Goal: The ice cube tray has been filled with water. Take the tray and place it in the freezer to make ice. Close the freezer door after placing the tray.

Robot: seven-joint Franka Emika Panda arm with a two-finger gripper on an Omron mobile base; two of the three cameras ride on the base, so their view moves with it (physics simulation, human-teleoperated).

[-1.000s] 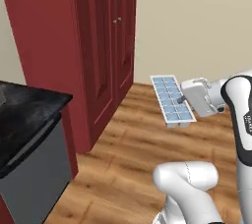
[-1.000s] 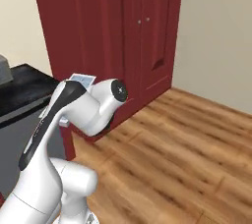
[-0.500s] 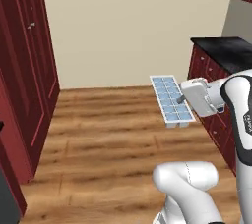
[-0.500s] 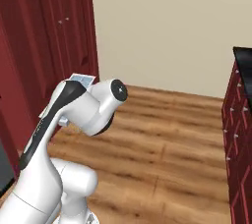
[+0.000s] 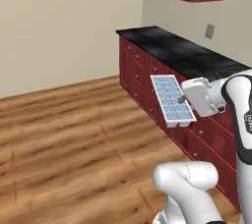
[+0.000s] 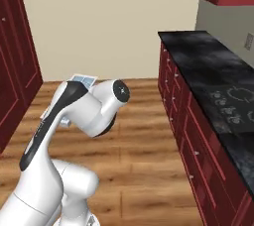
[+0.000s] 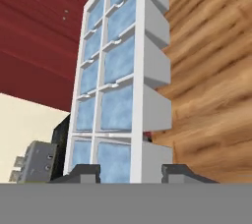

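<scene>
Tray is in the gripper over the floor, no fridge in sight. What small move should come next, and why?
Probably keep turning the base to look for the freezer, with the grip unchanged. The gripper holds the ice cube tray by one long side over the wood floor, its cells full of water, beside the red cabinets under a black counter.

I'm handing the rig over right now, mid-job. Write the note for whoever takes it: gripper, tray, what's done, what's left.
Gripper: shut on the ice cube tray, gripping one long side; the tray sticks out in front of the hand, held over the wood floor.
Water: pale blue in the cells.
Surroundings: red base cabinets under a black counter lie beyond the tray.
Done: tray picked up and carried.
Left: find the freezer, put the tray inside, close its door.
</scene>
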